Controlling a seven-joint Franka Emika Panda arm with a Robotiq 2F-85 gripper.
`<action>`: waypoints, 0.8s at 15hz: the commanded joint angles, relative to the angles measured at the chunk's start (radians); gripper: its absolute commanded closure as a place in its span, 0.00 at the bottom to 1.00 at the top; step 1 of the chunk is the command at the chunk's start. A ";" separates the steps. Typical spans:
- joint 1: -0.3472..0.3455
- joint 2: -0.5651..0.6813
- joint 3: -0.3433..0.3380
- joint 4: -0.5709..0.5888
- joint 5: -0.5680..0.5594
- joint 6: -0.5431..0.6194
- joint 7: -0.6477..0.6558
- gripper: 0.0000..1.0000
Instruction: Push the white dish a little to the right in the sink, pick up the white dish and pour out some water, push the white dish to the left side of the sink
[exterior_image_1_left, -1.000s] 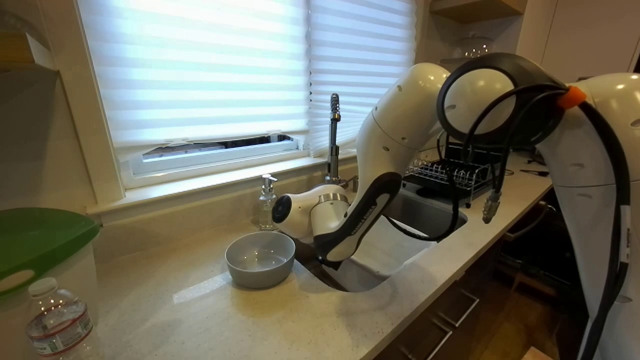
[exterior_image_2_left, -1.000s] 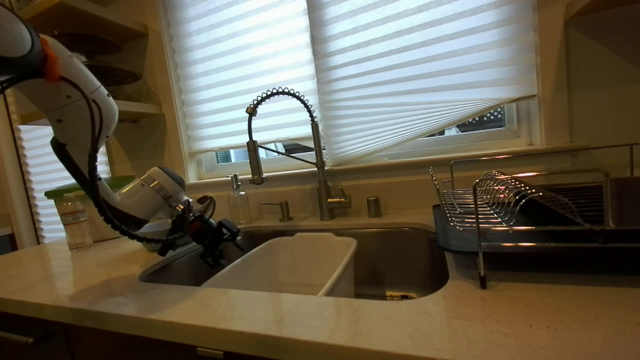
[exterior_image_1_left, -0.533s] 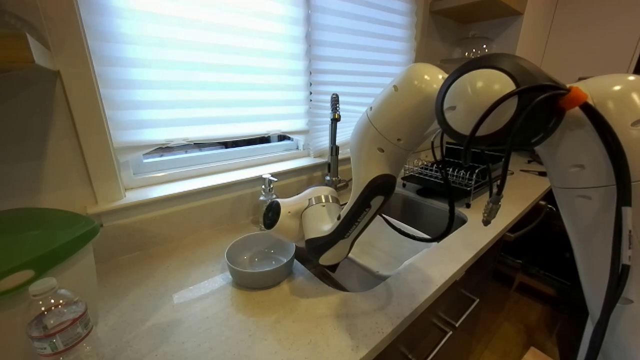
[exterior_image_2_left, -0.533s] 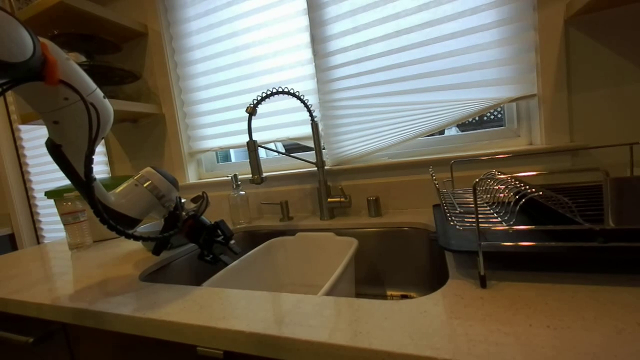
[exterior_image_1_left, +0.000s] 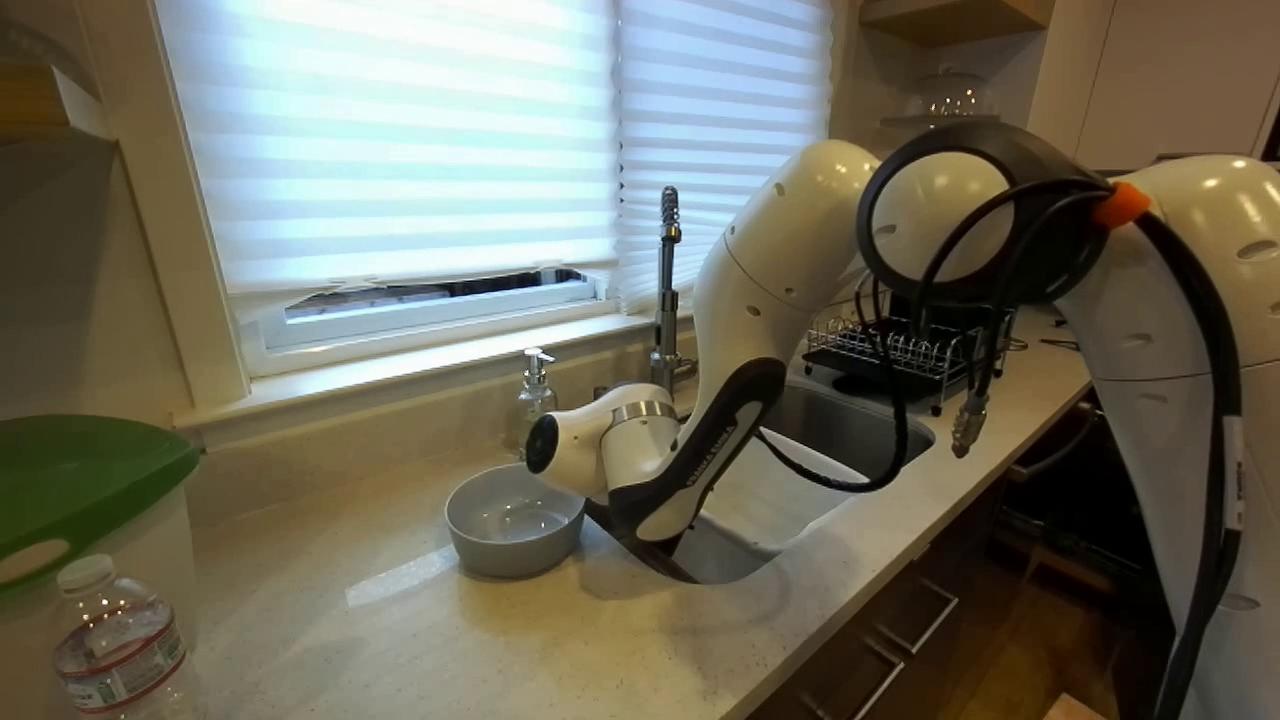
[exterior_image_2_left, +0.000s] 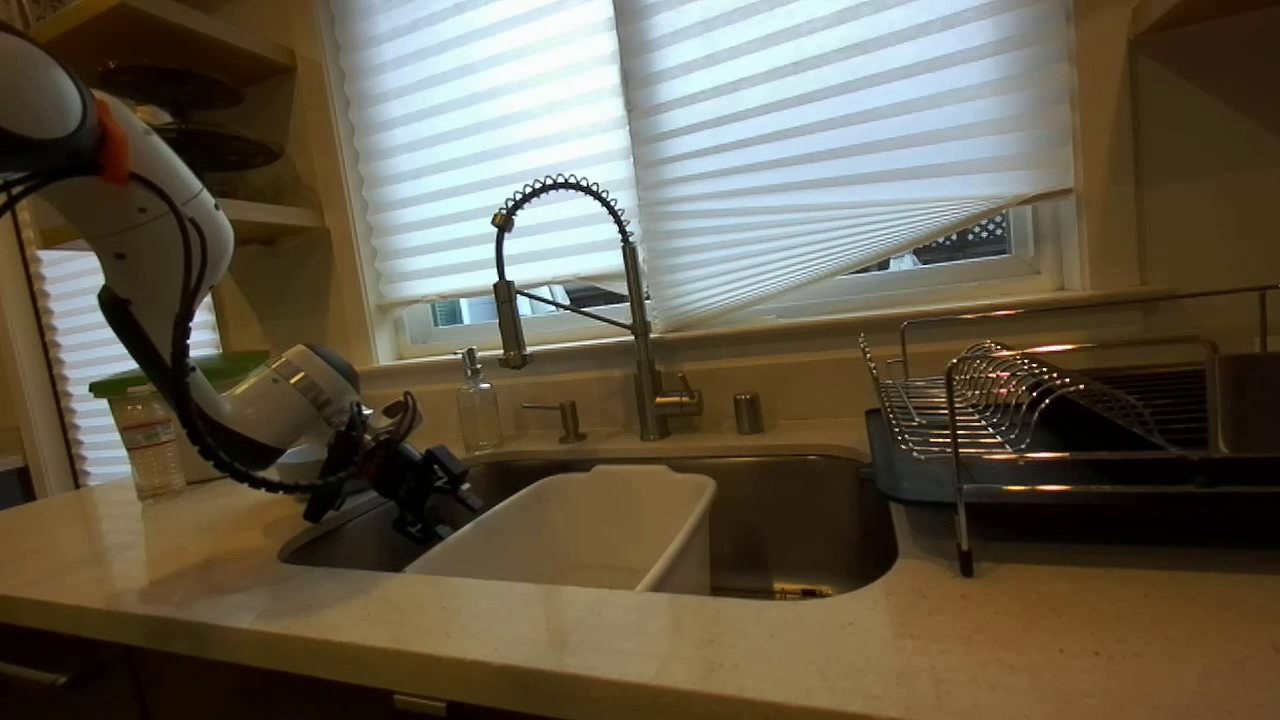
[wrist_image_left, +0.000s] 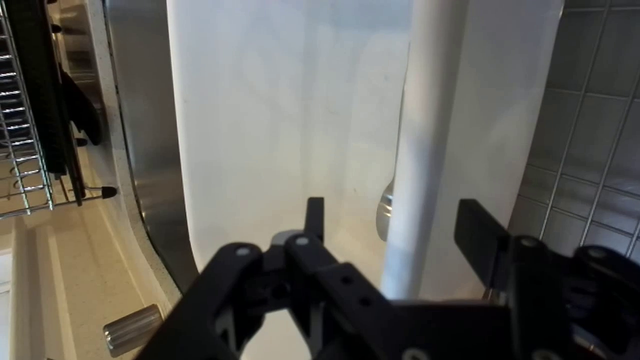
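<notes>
The white dish (exterior_image_2_left: 600, 525) sits in the sink (exterior_image_2_left: 800, 505), with bare dark basin on both sides of it. Part of it (exterior_image_1_left: 770, 490) also shows behind the arm in an exterior view. My gripper (exterior_image_2_left: 456, 516) is at the dish's left rim, pointing down. In the wrist view the gripper (wrist_image_left: 392, 212) stands open astride the rim of the white dish (wrist_image_left: 280, 125). One finger (wrist_image_left: 315, 217) is over the inside, the other finger (wrist_image_left: 477, 240) is outside. Gaps show between both fingers and the rim. No water can be made out.
A metal spoon-like thing (wrist_image_left: 384, 212) shows inside the dish. A grey round bowl (exterior_image_1_left: 515, 525) stands at the sink edge under my wrist. Behind are the faucet (exterior_image_2_left: 645, 360) and soap bottle (exterior_image_2_left: 478, 410). The dish rack (exterior_image_2_left: 1030, 440) stands to the right. A wire grid (wrist_image_left: 600, 150) lines the basin.
Over the second my hand went slightly left and lower. The jaws look narrower than half a second ago. The round bowl has shifted slightly away from the sink. The dish has barely moved.
</notes>
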 joint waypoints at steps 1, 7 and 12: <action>-0.002 0.034 0.002 0.019 -0.024 -0.021 0.041 0.34; -0.007 0.046 -0.008 0.018 -0.039 -0.018 0.077 0.68; -0.011 0.028 -0.004 0.009 -0.043 -0.012 0.103 0.99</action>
